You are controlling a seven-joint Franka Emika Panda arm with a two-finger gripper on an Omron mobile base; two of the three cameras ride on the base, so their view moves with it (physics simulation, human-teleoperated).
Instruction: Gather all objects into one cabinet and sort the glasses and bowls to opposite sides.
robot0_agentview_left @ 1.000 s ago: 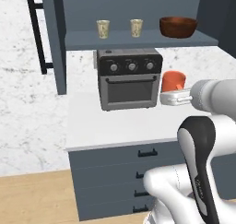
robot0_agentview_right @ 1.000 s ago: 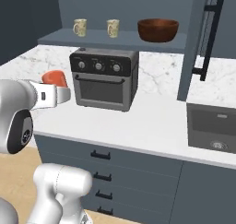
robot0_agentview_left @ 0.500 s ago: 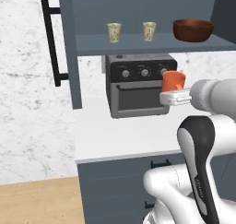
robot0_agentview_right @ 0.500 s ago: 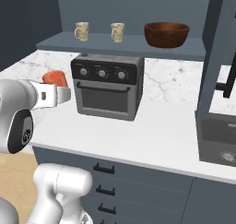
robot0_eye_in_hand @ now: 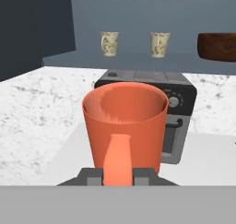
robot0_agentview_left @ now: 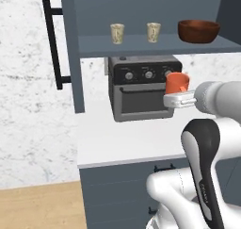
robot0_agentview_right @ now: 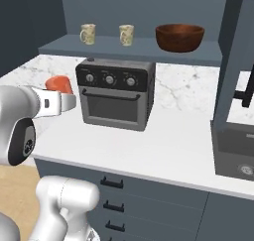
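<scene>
My gripper (robot0_eye_in_hand: 120,174) is shut on the handle of the orange mug (robot0_eye_in_hand: 124,126), which it holds upright above the counter, in front of the toaster oven. The mug (robot0_agentview_left: 178,82) is held in front of the white hand (robot0_agentview_left: 181,99) and shows again at the left of the right base view (robot0_agentview_right: 58,83). On the open cabinet shelf (robot0_agentview_left: 141,45) stand two beige patterned cups (robot0_agentview_left: 117,33) (robot0_agentview_left: 153,31) side by side, with the wide dark reddish-brown bowl (robot0_agentview_left: 198,30) to their right. The cups (robot0_agentview_right: 88,33) (robot0_agentview_right: 126,34) and the bowl (robot0_agentview_right: 179,37) are higher and farther back than the mug.
A grey toaster oven (robot0_agentview_left: 141,86) stands on the white counter (robot0_agentview_left: 117,143) under the shelf. The cabinet's left door (robot0_agentview_left: 70,49) hangs open with its black bar handle (robot0_agentview_left: 52,44). Another open door (robot0_agentview_right: 233,61) stands to the right, and a dark sink (robot0_agentview_right: 235,153) lies below it.
The whole scene has shifted and grown in both base views, so the base has moved closer. The mug stays in the gripper in the same place relative to the arm.
</scene>
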